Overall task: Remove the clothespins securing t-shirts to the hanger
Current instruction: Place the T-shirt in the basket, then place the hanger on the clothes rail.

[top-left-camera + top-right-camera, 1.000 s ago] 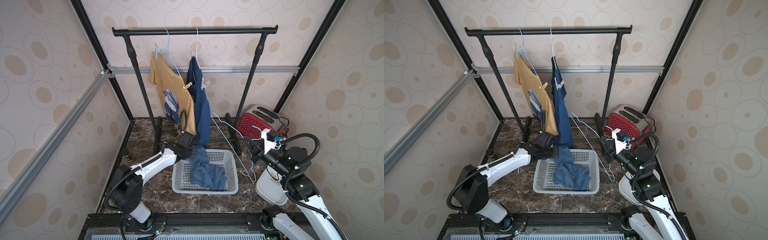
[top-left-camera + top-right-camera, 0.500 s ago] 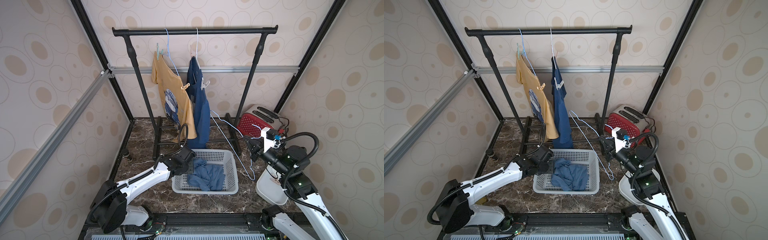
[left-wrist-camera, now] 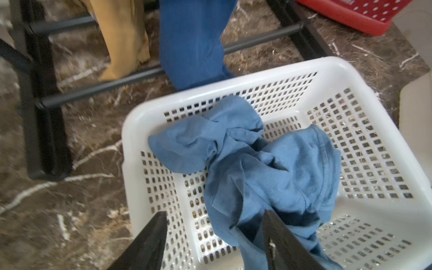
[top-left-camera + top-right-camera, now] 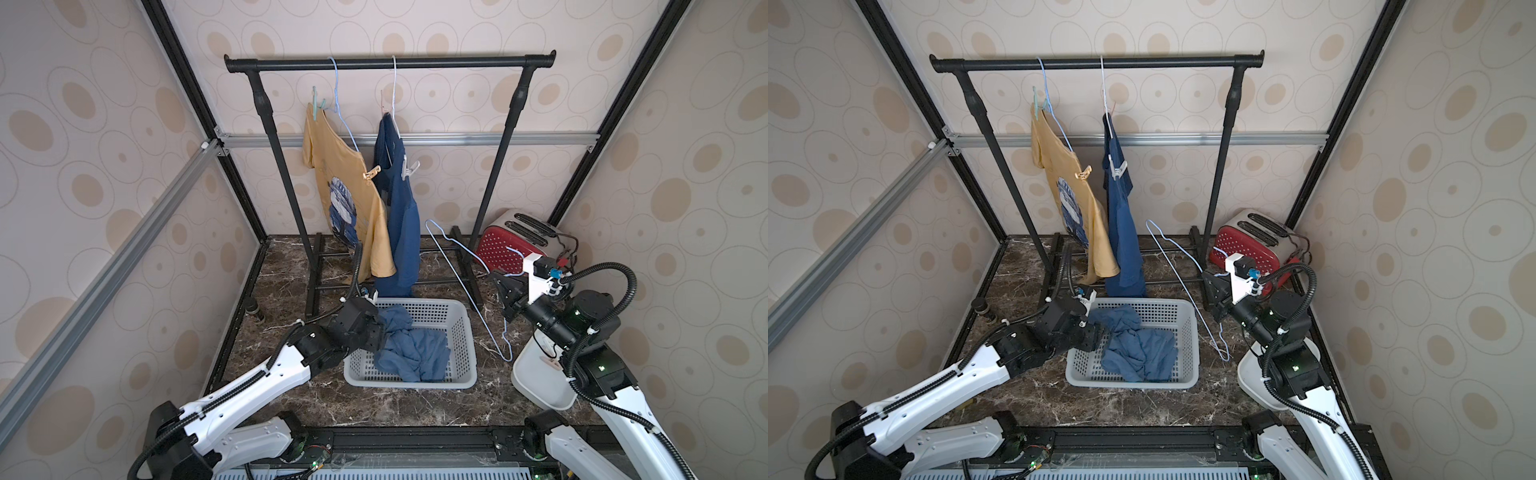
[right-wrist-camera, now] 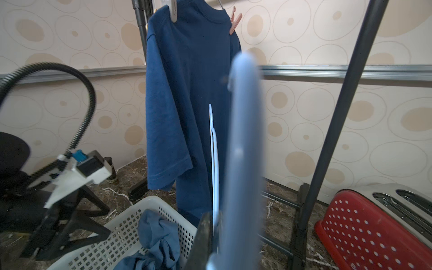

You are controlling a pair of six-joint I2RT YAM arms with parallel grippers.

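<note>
A mustard-yellow t-shirt (image 4: 349,199) hangs on the rack from a light-blue hanger, held by a teal clothespin (image 4: 316,109) and a yellow one (image 4: 372,171). Beside it hangs a navy t-shirt (image 4: 401,232) with a white clothespin (image 4: 409,166) and a pinkish one (image 5: 235,22). A medium-blue t-shirt (image 4: 415,345) lies crumpled in the white basket (image 4: 463,320). My left gripper (image 4: 380,332) is at the basket's left rim, open (image 3: 214,214), with loose cloth lying below its fingers. My right gripper (image 4: 500,286) is shut on an empty light-blue hanger (image 4: 477,311).
The black garment rack (image 4: 390,63) has floor bars just behind the basket. A red toaster (image 4: 515,245) sits at the back right. A white tub (image 4: 536,382) lies under my right arm. Dark marble floor surrounds the basket.
The medium-blue shirt has dropped fully into the basket. My left gripper has come up and opened. The right arm has stayed in place with the hanger.
</note>
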